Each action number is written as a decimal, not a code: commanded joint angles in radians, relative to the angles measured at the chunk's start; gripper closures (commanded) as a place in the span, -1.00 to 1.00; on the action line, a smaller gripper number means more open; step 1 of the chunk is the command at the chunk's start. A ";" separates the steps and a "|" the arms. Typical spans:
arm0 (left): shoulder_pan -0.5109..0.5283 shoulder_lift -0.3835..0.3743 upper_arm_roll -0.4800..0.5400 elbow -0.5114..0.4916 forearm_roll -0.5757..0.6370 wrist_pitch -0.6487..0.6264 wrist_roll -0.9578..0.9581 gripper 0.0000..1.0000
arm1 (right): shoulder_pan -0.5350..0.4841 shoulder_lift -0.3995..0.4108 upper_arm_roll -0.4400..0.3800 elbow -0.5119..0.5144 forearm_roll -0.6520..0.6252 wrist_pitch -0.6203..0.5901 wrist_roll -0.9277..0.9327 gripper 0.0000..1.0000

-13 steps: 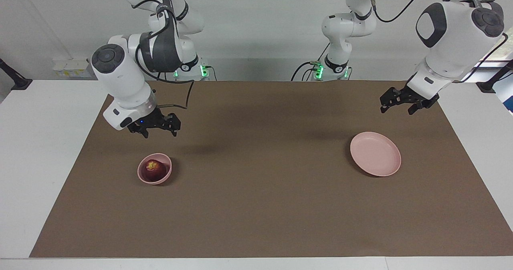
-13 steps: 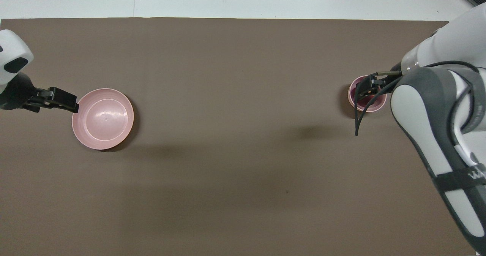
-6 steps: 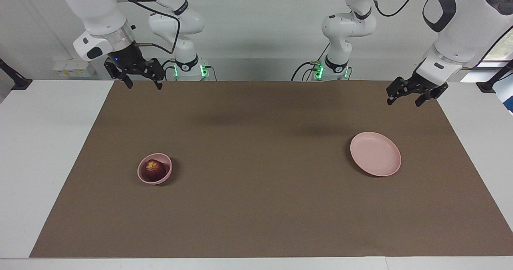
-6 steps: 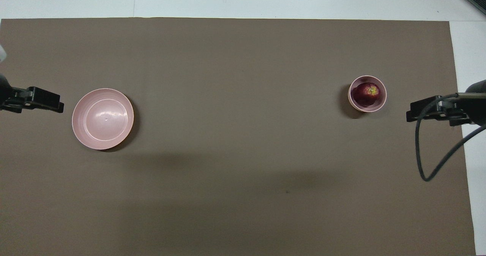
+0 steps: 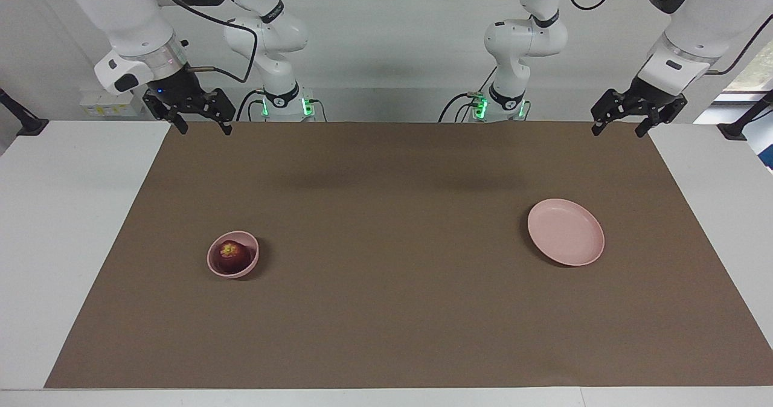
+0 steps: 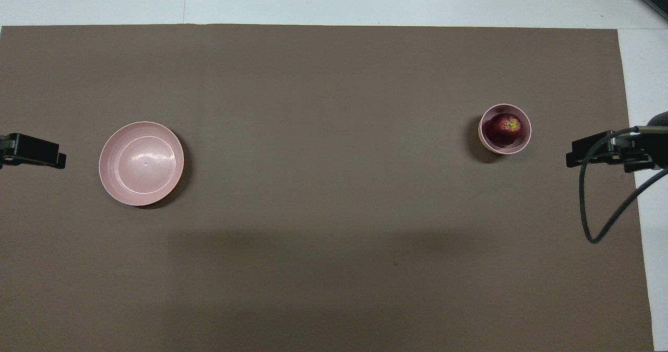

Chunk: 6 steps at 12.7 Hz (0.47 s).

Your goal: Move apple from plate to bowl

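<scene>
Apple [image 5: 232, 256]: dark red skin with a yellowish patch around the stem end, which faces upward. Bowl [image 5: 212, 264]: pale pink, uniform, no pattern. Plate [image 5: 566, 232]: the same pale pink, plain; the overhead view shows a slightly lighter inner ring on its floor. Mat [image 5: 386, 322]: flat brown, unpatterned, carrying soft darker shadow patches. Table [image 5: 66, 226]: white where it shows at the mat's edges. Right gripper [image 5: 202, 124]: black fingers under a white wrist with a silver band. Left gripper [image 5: 625, 122]: black likewise, on a white arm with dark grey joint caps. Cables: black. Arm bases: white, with green lights lit.
</scene>
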 commanded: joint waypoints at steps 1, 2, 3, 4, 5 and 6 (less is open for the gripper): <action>-0.016 -0.016 0.016 0.002 0.023 -0.025 0.007 -1.00 | -0.001 -0.008 0.009 -0.013 -0.088 0.017 -0.043 -1.00; -0.022 -0.015 0.018 0.005 0.030 -0.037 0.007 -1.00 | -0.001 -0.006 0.012 -0.011 -0.082 0.011 -0.046 -1.00; -0.024 -0.007 0.016 0.019 0.044 -0.063 0.012 -1.00 | -0.004 -0.008 0.009 -0.013 -0.058 0.008 -0.044 -1.00; -0.025 -0.003 0.013 0.051 0.044 -0.087 0.012 -1.00 | -0.006 -0.006 0.006 -0.011 -0.029 0.009 -0.022 -1.00; -0.025 -0.001 0.013 0.060 0.044 -0.094 0.017 -1.00 | -0.006 -0.005 0.006 -0.010 -0.025 0.012 0.021 -1.00; -0.025 -0.004 0.013 0.056 0.043 -0.092 0.033 -1.00 | -0.006 -0.005 0.006 -0.010 -0.025 0.012 0.061 -1.00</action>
